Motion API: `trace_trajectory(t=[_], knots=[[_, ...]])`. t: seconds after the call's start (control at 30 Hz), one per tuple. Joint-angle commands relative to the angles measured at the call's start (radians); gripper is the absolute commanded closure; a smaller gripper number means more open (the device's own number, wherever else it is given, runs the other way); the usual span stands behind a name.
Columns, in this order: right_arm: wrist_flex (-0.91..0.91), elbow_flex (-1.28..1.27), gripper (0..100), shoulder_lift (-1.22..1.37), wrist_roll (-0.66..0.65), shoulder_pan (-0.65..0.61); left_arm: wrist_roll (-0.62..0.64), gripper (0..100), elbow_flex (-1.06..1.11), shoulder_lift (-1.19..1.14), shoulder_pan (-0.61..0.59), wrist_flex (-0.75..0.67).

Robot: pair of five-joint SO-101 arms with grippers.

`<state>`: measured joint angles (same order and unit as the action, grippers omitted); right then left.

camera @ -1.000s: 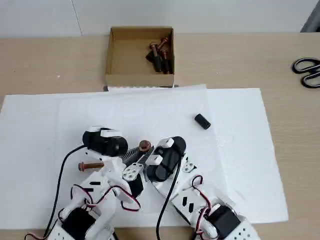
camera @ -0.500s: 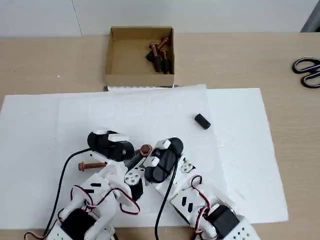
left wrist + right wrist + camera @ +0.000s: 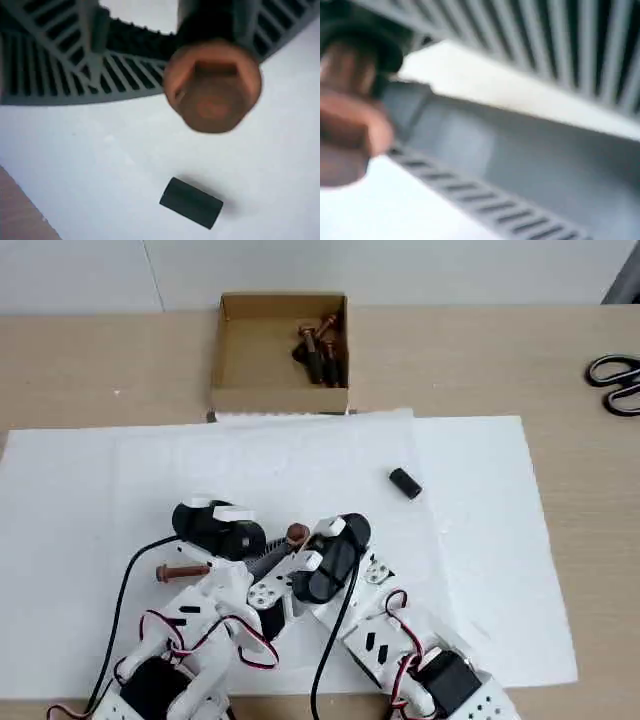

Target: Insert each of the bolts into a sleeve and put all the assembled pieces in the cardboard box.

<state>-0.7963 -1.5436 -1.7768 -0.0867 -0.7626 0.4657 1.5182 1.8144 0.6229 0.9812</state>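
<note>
A copper bolt (image 3: 297,533) is held up between the two arms near the front of the white paper. In the left wrist view its hex head (image 3: 212,92) faces the camera with a dark sleeve (image 3: 207,22) on its shank, and my left gripper (image 3: 200,45) is open around it with grey ribbed fingers (image 3: 60,70). My right gripper (image 3: 300,560) sits tight against the same piece; its wrist view has the bolt (image 3: 345,125) and black sleeve (image 3: 362,42) at one edge. One loose bolt (image 3: 180,571) and one loose black sleeve (image 3: 404,482) lie on the paper. The cardboard box (image 3: 240,350) holds several assembled pieces (image 3: 320,345).
The white paper (image 3: 480,570) covers most of the wooden table. Scissors (image 3: 615,380) lie at the far right edge. The loose sleeve (image 3: 191,202) lies on the paper beyond the held bolt.
Both arms shifted a little around the held bolt: the left arm's wrist swung right, then slightly back, and the bolt head ended a bit further right. The loose bolt and sleeve stayed put.
</note>
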Motion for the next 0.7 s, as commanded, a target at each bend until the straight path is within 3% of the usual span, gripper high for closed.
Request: trace_trajectory(t=[0.0, 0.33, 0.67], knots=[[0.061, 0.083, 99.5, -0.008, -0.003, 0.008, -0.011, 81, 0.021, 0.0, 0.028, 0.025], [0.061, 0.064, 99.5, -0.015, -0.002, 0.007, -0.124, 81, 0.019, 0.0, -0.077, 0.026], [0.061, 0.038, 99.5, -0.015, -0.002, 0.008, -0.127, 81, -0.035, 0.0, -0.08, 0.021]])
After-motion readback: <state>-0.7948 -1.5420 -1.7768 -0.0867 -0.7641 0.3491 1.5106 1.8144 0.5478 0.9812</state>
